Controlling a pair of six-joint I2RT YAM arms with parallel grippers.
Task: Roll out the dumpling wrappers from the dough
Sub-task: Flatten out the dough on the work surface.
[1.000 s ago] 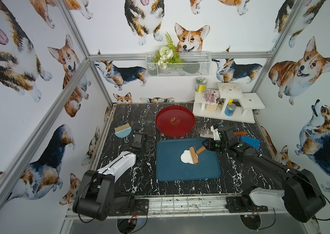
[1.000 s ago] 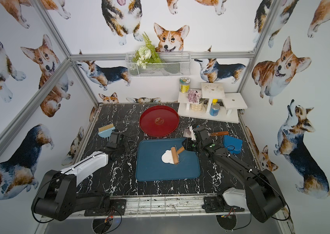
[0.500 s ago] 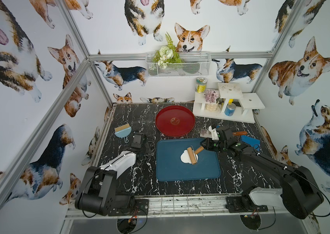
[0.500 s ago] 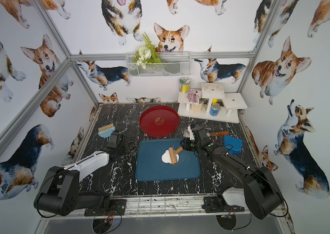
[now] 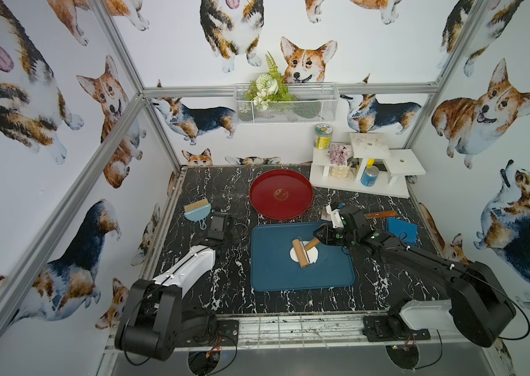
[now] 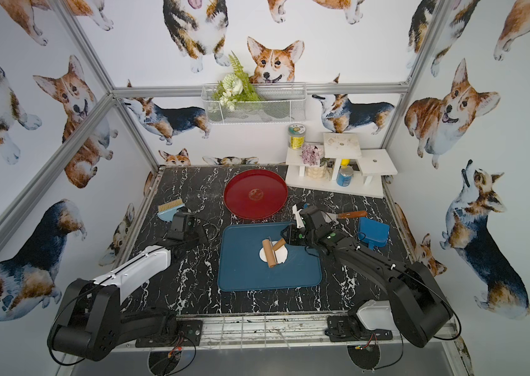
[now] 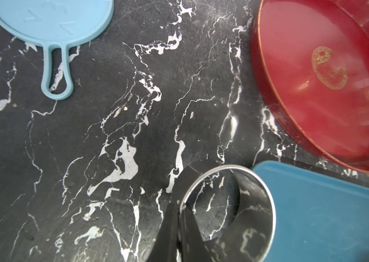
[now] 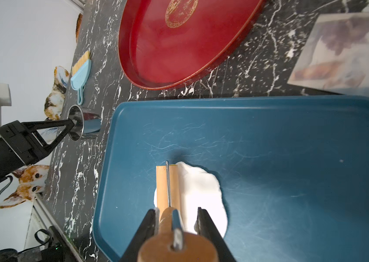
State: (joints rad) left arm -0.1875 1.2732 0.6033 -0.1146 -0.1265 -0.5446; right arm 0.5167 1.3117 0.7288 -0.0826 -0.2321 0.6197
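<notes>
The dough [image 5: 312, 257] [image 6: 282, 254] [image 8: 201, 192] is a flattened white sheet with an uneven outline, lying on the blue tray [image 5: 273, 270] [image 6: 241, 270] [image 8: 292, 136]. A wooden roller [image 5: 301, 255] [image 6: 270, 254] [image 8: 167, 186] rests across the dough's left part. My right gripper [image 5: 317, 236] [image 6: 286, 236] [image 8: 176, 217] is shut on the roller's handle. My left gripper [image 7: 180, 208] [image 8: 73, 123] hovers over the black table left of the tray, shut on the rim of a round metal cutter [image 7: 235, 204] [image 8: 84, 123]. The dumpling wrappers are out of view.
The red round plate [image 5: 281, 193] [image 7: 319, 86] [image 8: 179, 40] sits behind the tray. A light blue dustpan with a brush [image 5: 197, 211] [image 7: 54, 20] lies at the back left. A wooden-handled scraper [image 5: 381, 214], a blue box [image 5: 402, 229] and a white shelf [image 5: 361, 175] stand to the right.
The right gripper has pushed the roller a little to the left over the dough. The left gripper has stayed almost still with the cutter.
</notes>
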